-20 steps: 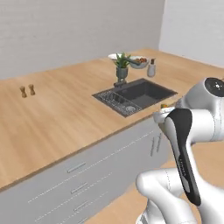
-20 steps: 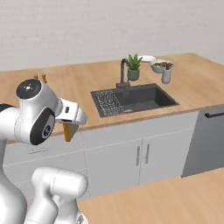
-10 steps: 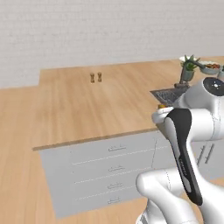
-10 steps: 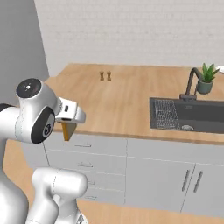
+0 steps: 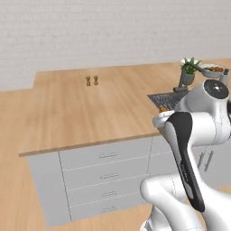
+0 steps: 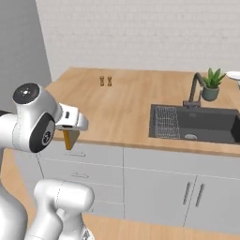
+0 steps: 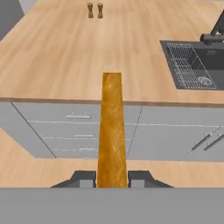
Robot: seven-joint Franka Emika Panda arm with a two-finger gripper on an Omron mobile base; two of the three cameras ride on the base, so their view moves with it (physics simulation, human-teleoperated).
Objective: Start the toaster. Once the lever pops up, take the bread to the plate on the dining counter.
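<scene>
1. Between the earlier pictures and now the base has driven on, so both base views swung: the sink [image 6: 194,123] has slid toward the right and the counter [image 5: 81,113] with its drawers sits more in front, while the arm's pose looks unchanged.
2. The gripper [image 7: 112,177] carries the bread [image 7: 112,131], seen edge-on in the hand view as a golden strip standing up between the two dark fingertips; the jaws are pinched on its lower end. In the right base view the bread [image 6: 71,138] hangs just below the hand, short of the counter's edge.
3. Two small shakers [image 7: 95,10] stand far back on the counter; a potted plant [image 6: 212,84] sits behind the sink.
4. I see a white plate beyond the plant but not the toaster here, so I judge the carry is mid-way, with more driving needed.
5. Risks: the thin slice is held by one end only, so a sharp turn or stop of the base could make it pivot or slip out; carried low, it could also clip the counter's edge on approach.
</scene>
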